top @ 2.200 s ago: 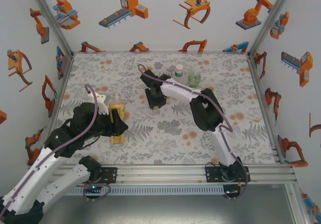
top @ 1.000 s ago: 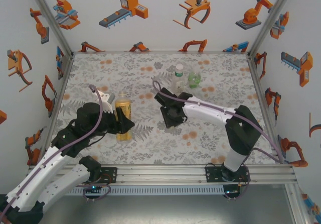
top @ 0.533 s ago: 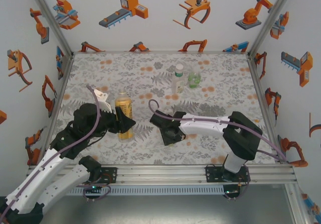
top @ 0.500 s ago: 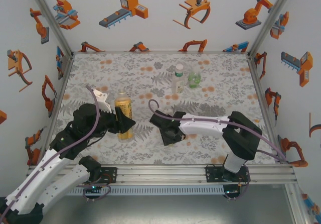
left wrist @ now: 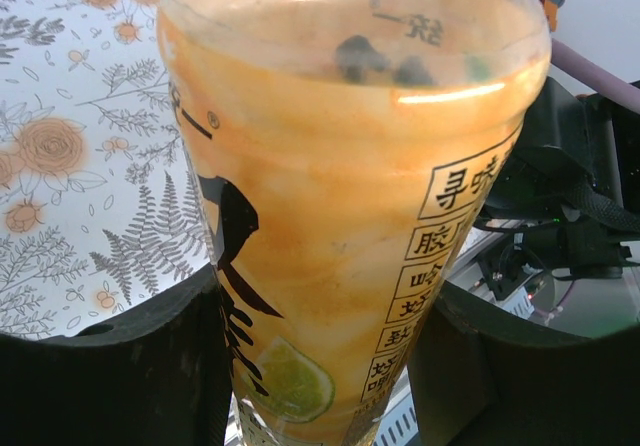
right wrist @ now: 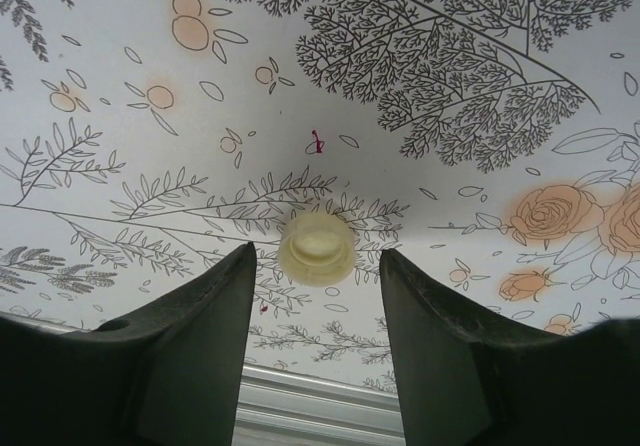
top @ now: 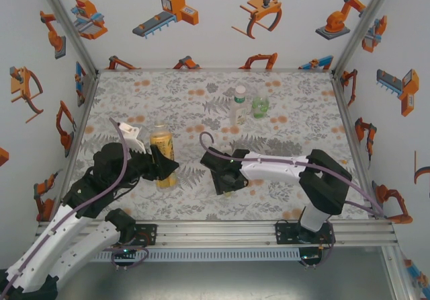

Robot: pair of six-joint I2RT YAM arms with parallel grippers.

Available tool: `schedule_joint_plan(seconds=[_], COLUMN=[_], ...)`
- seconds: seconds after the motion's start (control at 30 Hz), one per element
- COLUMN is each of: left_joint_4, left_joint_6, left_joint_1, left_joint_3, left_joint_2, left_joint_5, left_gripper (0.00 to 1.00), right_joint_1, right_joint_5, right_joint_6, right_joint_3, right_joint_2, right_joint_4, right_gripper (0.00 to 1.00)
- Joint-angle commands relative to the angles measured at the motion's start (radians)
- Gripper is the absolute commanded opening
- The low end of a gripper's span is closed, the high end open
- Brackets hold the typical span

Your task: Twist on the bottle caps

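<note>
One table (top: 302,111) covered in a grey leaf print with orange flowers takes up the floor of the white-walled cell.

Two arms reach over it from the near rail. The left arm (top: 67,212) bends in from the near left corner. The right arm (top: 282,169) lies low across the near middle, its wrist pointing left.

There are three bottles. The tallest, an orange bottle (top: 160,142), is left of centre. The left gripper (top: 163,167) is clamped on it, and in the left wrist view a black finger (left wrist: 110,376) presses against each side of its printed wall. A clear bottle (top: 238,108) with a white label stands towards the far side of the table, near the middle. A short green bottle (top: 260,105) stands just beside it on the right. These two are well apart from both grippers. The top of the clear one looks white, but it is too small to tell if that is a cap.

One cap can be counted for certain. This pale yellow cap (right wrist: 317,247) lies flat on the table under the right gripper (top: 227,179). That gripper's jaws stand apart, with the two fingers (right wrist: 200,336) on either side of the cap and a strip of table showing between each and the cap, so it holds nothing.
</note>
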Motion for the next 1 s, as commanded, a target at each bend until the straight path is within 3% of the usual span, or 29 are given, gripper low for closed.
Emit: schedule_joint_plan(seconds=[0.0,0.17,0.97], left_joint_4=[0.006,0.014,-0.011], left_joint_6=[0.008,0.015,0.025], left_joint_1=[0.003,0.003,0.003], left_joint_3=[0.002,-0.006,-0.001], left_joint_2=[-0.019,-0.054,-0.052], left_joint_5=[-0.024,-0.049,-0.078], left_gripper=[0.16,0.16,0.16], right_joint_1=[0.016,0.018,0.020], right_joint_5=[0.031,0.016,0.005], right_joint_6=[0.030,0.040,0.051], right_joint_3=[0.023,0.000,0.016], right_joint_2=[-0.051,-0.051,0.024], right_joint_4=[-0.015,0.012,0.004], right_gripper=[0.49,0.44,0.46])
